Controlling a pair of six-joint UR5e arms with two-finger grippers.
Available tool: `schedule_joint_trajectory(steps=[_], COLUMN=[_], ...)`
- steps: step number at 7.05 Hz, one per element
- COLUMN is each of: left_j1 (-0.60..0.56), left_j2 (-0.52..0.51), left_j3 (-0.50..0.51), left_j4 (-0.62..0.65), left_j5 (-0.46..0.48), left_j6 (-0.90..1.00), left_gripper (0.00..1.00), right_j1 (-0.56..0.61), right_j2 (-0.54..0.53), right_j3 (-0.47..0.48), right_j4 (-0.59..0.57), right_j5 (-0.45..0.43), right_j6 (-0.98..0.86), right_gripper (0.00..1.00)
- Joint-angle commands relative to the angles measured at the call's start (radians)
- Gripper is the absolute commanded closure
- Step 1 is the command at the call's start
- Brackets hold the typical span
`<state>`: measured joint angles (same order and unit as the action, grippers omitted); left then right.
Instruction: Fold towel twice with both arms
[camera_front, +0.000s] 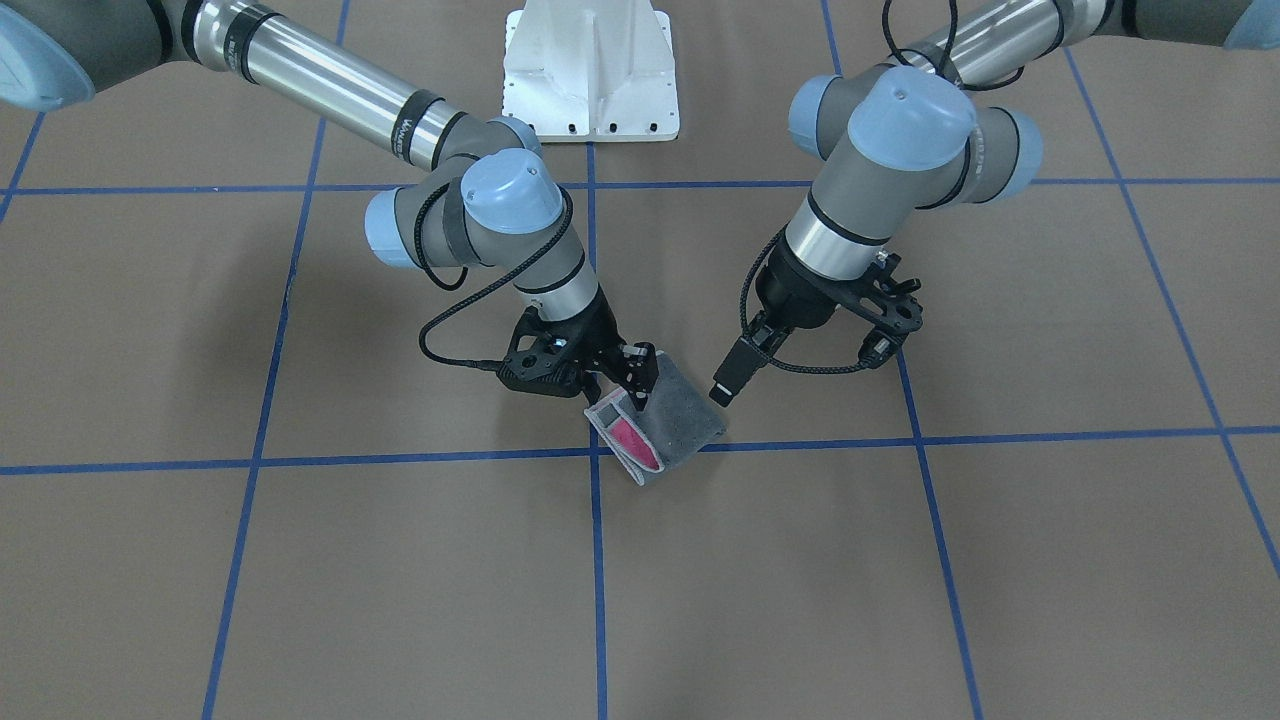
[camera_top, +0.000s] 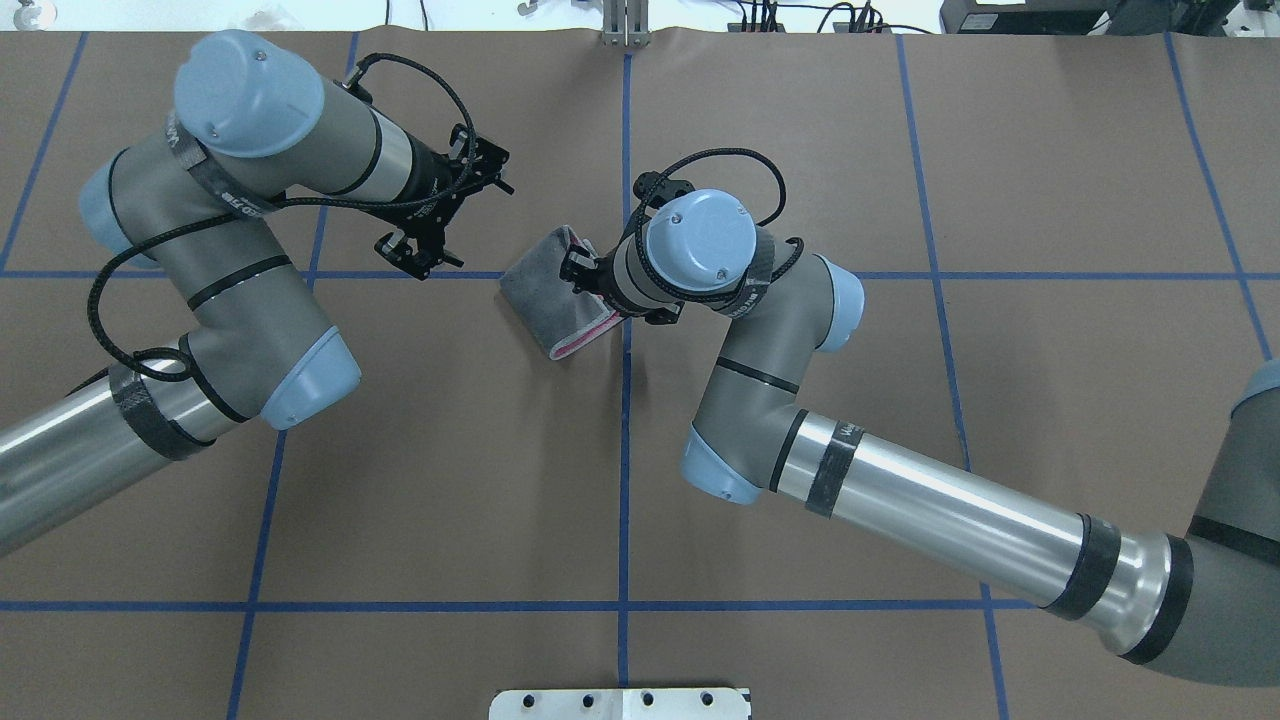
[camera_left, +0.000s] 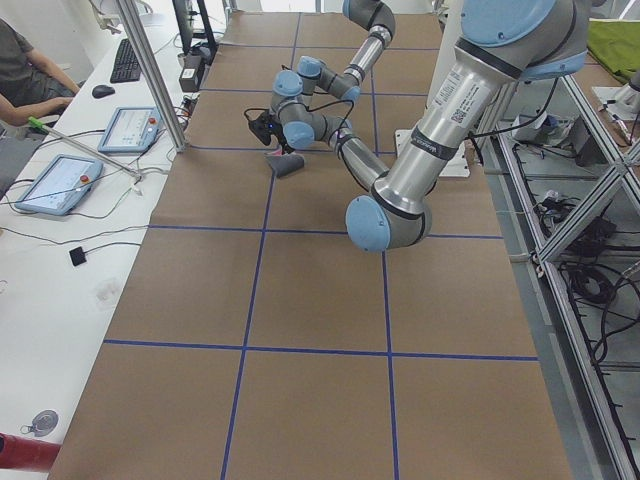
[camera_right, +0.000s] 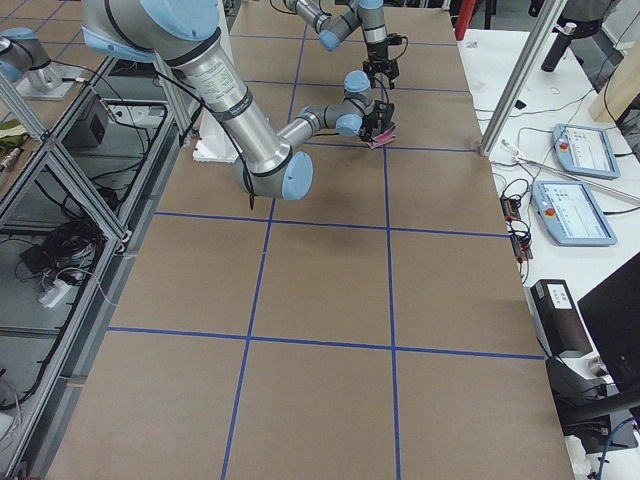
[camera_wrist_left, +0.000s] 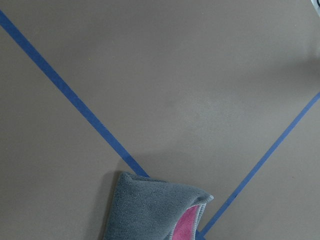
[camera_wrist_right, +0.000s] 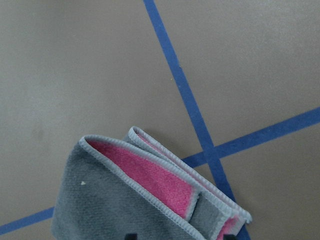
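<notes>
Spread across the whole scene, a brown paper-covered table marked into squares by blue tape lines. Reaching in from the robot's right, a grey-and-silver jointed right arm with light blue joint caps, bent down over the crossing of two tape lines. Entering from the other side, the matching grey-and-silver left arm, wrist angled toward the middle. Between the two wrists, a small terry towel, folded over with dark grey outside, pink inside and light grey stitched edging, lying on the table at the tape crossing, its upper layer lifted. At that raised edge, the black two-finger right gripper, fingers still part open, closing on the cloth. Just beside the towel but apart from it, the black left gripper, holding nothing, fingers wide open.
</notes>
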<state>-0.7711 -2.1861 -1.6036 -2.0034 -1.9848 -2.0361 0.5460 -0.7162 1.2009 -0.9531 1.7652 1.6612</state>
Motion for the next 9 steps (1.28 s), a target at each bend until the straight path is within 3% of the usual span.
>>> schedule_joint_trajectory(steps=[1, 9], left_j1=[-0.002, -0.002], left_j2=[0.0, 0.0], left_j3=[-0.002, -0.002], left_j4=[0.0, 0.002], left_j5=[0.0, 0.0], left_j6=[-0.001, -0.001], left_gripper=[0.0, 0.0], right_j1=[0.0, -0.006], right_j2=[0.032, 0.024], right_j3=[-0.044, -0.058], right_j4=[0.002, 0.0], right_j5=[-0.003, 0.007], right_j6=[0.002, 0.002], right_gripper=[0.33, 0.38])
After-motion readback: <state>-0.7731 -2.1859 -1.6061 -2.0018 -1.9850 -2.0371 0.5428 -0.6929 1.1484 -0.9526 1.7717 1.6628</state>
